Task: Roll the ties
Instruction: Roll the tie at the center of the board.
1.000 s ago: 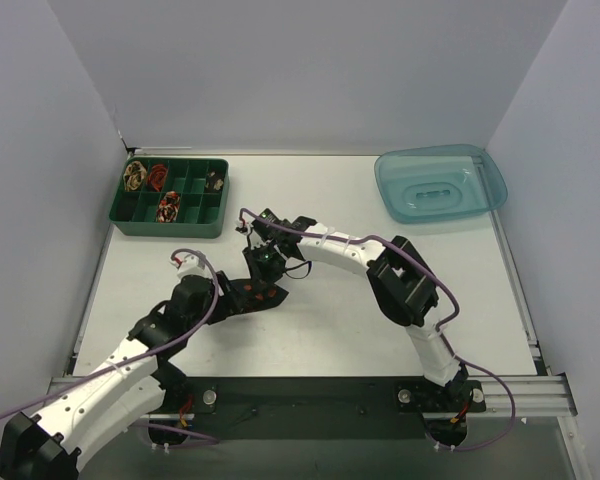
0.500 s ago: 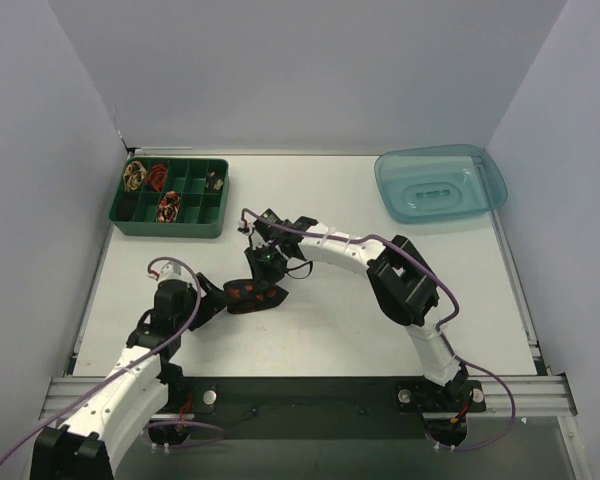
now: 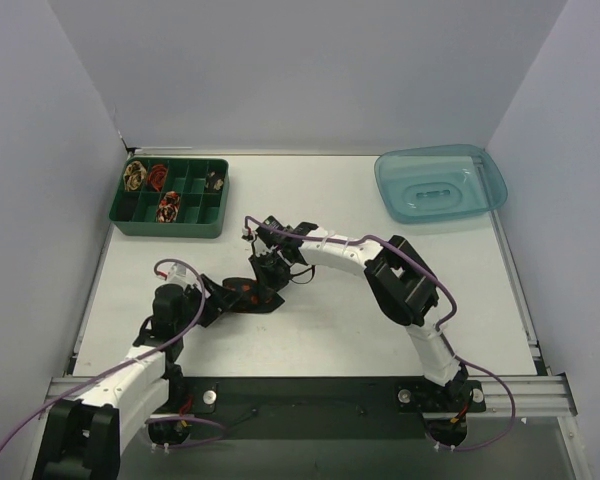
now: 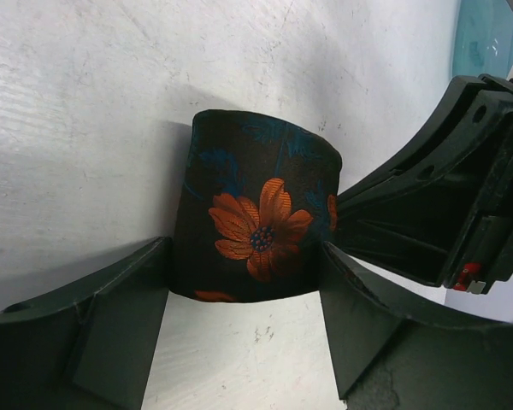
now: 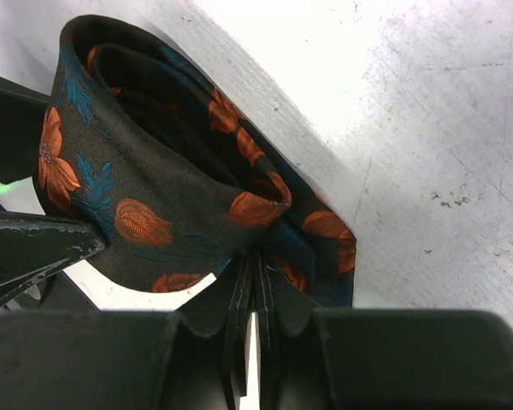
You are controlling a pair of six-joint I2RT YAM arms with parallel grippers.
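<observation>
The dark tie (image 3: 252,292) with orange flowers lies partly rolled on the white table. In the left wrist view the roll (image 4: 256,222) sits between my left gripper's (image 4: 244,269) two fingers, which touch both its side edges. My left gripper (image 3: 223,295) is at the roll's left in the top view. My right gripper (image 3: 268,272) comes in from above the roll. In the right wrist view it (image 5: 256,278) is shut on the tie's (image 5: 162,188) folded layers at the coil's edge. Other small coiled ties (image 3: 135,176) lie in the green tray.
The green compartment tray (image 3: 195,222) stands at the back left with several small coils in it. A blue translucent tub (image 3: 440,185) lies at the back right. Purple cables run along both arms. Grey walls close in the table.
My left arm has folded back toward its base and lowered while its gripper stayed at the roll. The tie has bunched into a tighter roll and shifted slightly toward the front. My right gripper followed it.
</observation>
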